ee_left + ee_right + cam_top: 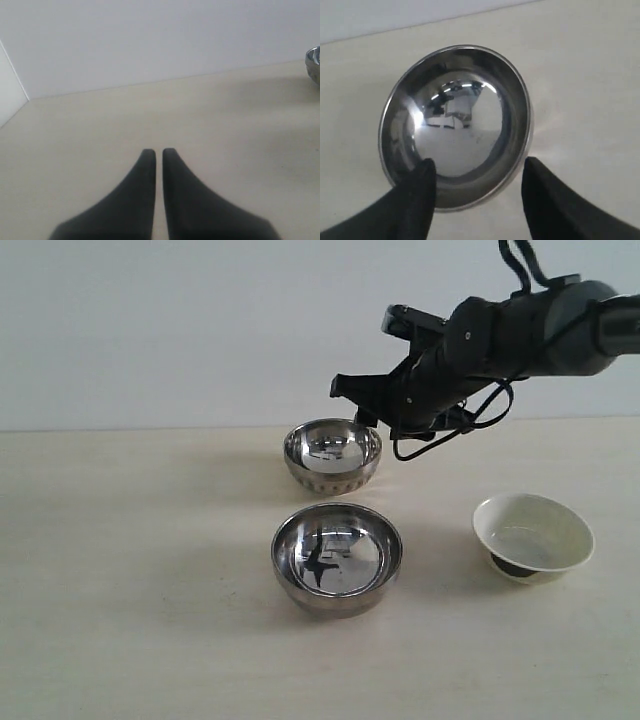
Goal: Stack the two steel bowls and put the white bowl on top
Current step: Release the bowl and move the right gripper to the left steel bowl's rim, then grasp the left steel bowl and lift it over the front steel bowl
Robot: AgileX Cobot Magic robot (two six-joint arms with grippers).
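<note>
The ribbed steel bowl stands upright at the back of the table, and the smooth steel bowl sits just in front of it. The white bowl rests upright to the right of both. My right gripper hangs open just above the ribbed bowl's far right rim. In the right wrist view the right gripper straddles the rim of that bowl, one finger over the inside, one outside, touching nothing. My left gripper is shut and empty over bare table; a sliver of a steel bowl shows at the frame edge.
The pale beige table runs back to a plain white wall. The right arm's dark body and cables reach in from the upper right, above the white bowl. The left arm is out of the exterior view.
</note>
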